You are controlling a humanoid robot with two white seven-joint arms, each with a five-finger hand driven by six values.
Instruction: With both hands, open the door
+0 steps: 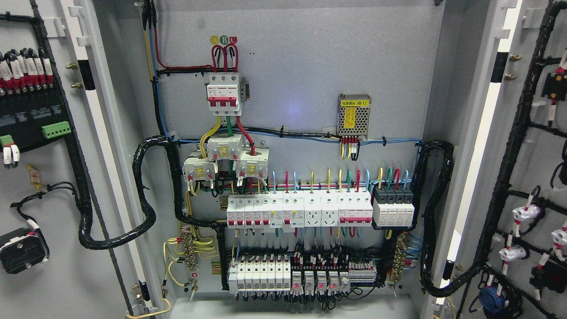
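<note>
**Cabinet doors swung wide; no hand in view**

With both doors already standing open to either side, the task's thing lies split across the head view: the left door [48, 186] fills the left edge of the frame and the right door [527, 177] fills the right edge, each showing its inner face. Neither the left hand nor the right hand appears anywhere in the frame, so their finger state cannot be told, and neither can be judged nearer to a door.

Near field. The inner face of the left door carries a black terminal module [31, 119] with green connectors, and a black round-cornered component [22, 250] sits lower down. The inner face of the right door carries white indicator bodies [525, 215] along a black wire loom [509, 177] that runs top to bottom.

Key relation. Each door's long axis is vertical, and each free edge lies outward, beyond the frame. Any further opening move would therefore be directed outward, left for the left door and right for the right door. Judged from the door positions, the opening appears largely complete.

Far field. The cabinet back panel [301, 66] holds a three-pole main breaker [224, 95] at upper centre, a perforated power supply [353, 114] to its right, a row of white breakers [301, 208] across the middle, and a lower row of relays and terminals [305, 274] near the bottom edge.
</note>
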